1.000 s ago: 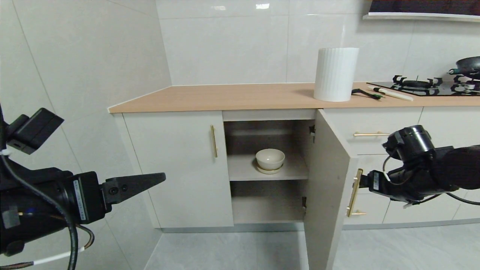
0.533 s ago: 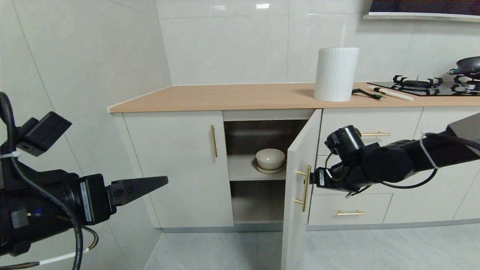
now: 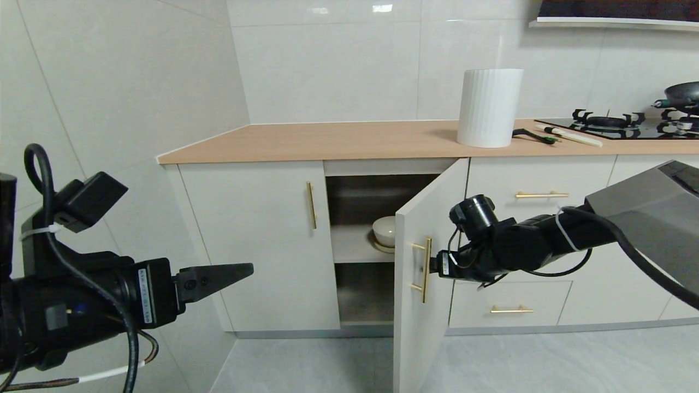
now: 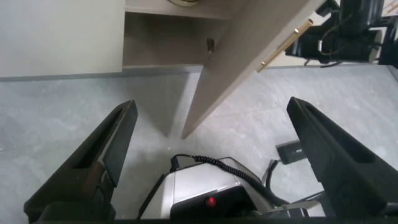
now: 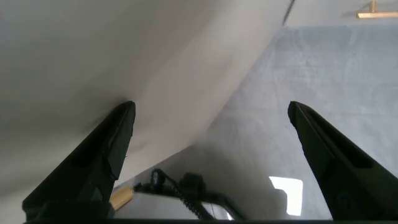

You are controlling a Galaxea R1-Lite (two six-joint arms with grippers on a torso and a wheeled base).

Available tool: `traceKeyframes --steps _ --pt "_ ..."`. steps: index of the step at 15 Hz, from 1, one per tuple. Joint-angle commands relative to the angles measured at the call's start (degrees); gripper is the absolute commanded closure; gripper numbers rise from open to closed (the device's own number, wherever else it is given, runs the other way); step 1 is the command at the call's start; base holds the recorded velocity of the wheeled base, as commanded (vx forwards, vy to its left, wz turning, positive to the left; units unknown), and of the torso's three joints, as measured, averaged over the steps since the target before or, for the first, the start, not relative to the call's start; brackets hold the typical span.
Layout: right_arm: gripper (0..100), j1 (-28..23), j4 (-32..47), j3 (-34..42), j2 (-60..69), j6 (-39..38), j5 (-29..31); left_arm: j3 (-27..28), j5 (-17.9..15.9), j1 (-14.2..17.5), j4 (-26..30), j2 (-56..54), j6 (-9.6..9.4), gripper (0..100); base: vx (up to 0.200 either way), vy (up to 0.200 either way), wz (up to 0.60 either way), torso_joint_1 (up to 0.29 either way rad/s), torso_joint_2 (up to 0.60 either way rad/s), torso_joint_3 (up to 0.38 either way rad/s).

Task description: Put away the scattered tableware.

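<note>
A cream bowl sits on a small plate on the middle shelf of the open cabinet, its right half hidden by the cabinet door. The door stands ajar, swung partway toward the opening. My right gripper is open and rests against the door's outer face beside the gold handle; in the right wrist view the door lies on the left finger's side, with floor showing between it and the right finger. My left gripper is open and holds nothing, low at the left over the floor.
On the wooden countertop stand a white ribbed container and some utensils, with a gas stove and pan further right. Drawers with gold handles lie behind my right arm. A tiled wall closes the left side.
My right gripper has swept left with the cabinet door, which went from wide open to about half shut and now covers part of the bowl. The left arm sank slightly.
</note>
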State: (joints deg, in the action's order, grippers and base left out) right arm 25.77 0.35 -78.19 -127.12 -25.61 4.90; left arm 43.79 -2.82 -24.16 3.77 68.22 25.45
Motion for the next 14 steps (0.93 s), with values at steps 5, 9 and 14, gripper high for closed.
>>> traceKeyframes --steps 5,9,14 --pt "0 0.7 -2.1 -0.1 -1.5 -0.2 0.0 -0.5 -0.1 -0.1 0.1 0.5 0.03 0 0.000 0.000 0.00 0.000 0.00 0.000" --pt "0 1.6 -3.7 -0.1 -2.3 -1.5 0.1 -0.3 -0.3 0.0 1.9 1.0 -0.05 0 0.100 0.000 0.00 -0.001 0.00 0.001" --pt "0 1.9 -8.4 -0.3 -4.0 -5.2 0.1 -0.1 -0.3 -0.1 1.9 1.0 -0.05 0 0.200 0.000 0.00 0.003 0.00 0.001"
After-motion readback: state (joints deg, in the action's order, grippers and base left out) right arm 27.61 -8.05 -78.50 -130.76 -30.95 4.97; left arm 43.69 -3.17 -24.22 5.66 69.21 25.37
